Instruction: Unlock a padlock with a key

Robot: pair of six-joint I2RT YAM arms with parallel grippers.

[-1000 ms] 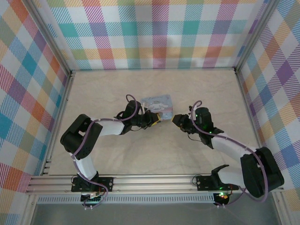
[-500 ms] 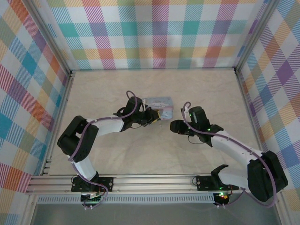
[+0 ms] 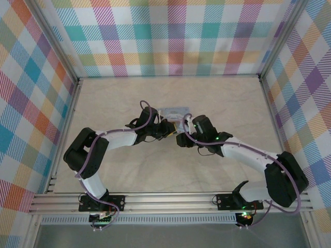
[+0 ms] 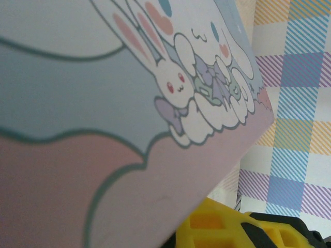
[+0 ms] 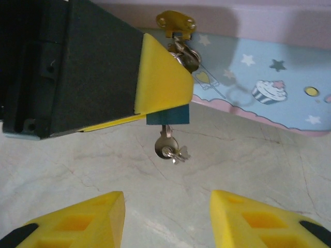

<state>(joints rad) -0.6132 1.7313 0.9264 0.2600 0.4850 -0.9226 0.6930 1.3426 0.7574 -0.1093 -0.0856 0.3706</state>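
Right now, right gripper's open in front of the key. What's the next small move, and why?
Probably ease the right gripper forward until its open jaws flank the key. The key hangs from the padlock, which the left gripper pinches, roughly centred ahead of the gap.

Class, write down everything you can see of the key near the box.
The key is tiny, silvery metal, with a round head carrying a small ring. Its blade is pushed up into the underside of the teal padlock, so it hangs head down. Only the padlock seems to touch it; the left claw pinches that padlock.
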